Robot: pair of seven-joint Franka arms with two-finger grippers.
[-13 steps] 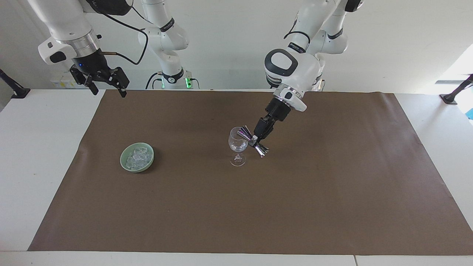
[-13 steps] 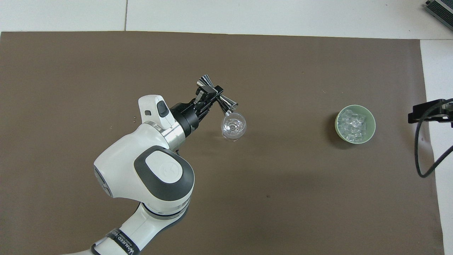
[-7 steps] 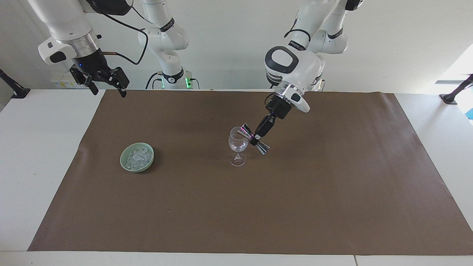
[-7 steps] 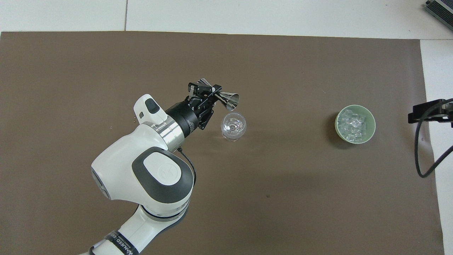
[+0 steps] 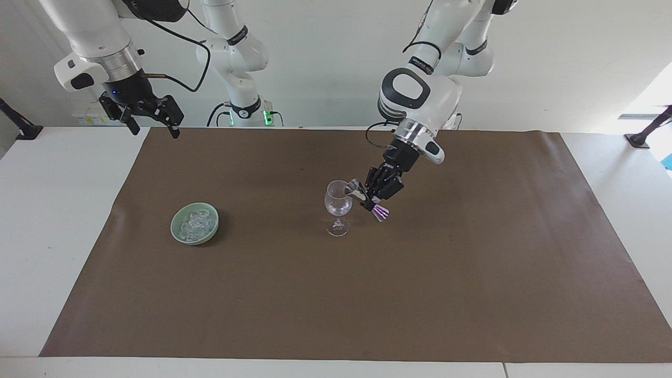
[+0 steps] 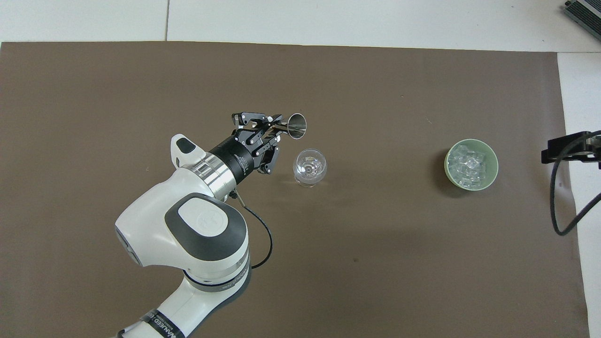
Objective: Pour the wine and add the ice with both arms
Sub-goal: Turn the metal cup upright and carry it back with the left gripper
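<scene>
Brown paper matting [image 5: 336, 294] covers most of a white tabletop [image 5: 52, 210] on which two white robot arms work. Counted: one wine glass, one metal jigger, one green bowl, one heap of ice.

One clear stemmed wine glass [image 5: 337, 214] stands upright near the middle of the mat. In the overhead view, one pale green bowl [image 6: 471, 164] sits at about three o'clock from the glass, well apart from it, toward the right arm's end of the tabletop. It holds the ice [image 6: 467, 165], a heap of small clear cubes too many and too jumbled to count.

Over the mat beside the glass, the left claw [image 5: 374, 199] is closed around the waist of a shiny double-cone jigger [image 6: 290, 126]. The jigger lies tilted, about halfway onto its side. In the overhead view its long axis runs roughly from nine to three o'clock, and its open mouth faces three o'clock. From that view the mouth sits at about eleven o'clock from the glass. In the facing view one cone end reaches the rim of the glass; whether it touches cannot be told.

High over the white tabletop at its own end, the right claw [image 5: 152, 115] waits with fingers spread apart, holding nothing.

Writing on a black band near the left arm's lower edge [image 6: 164, 324] is too small to read with certainty.
</scene>
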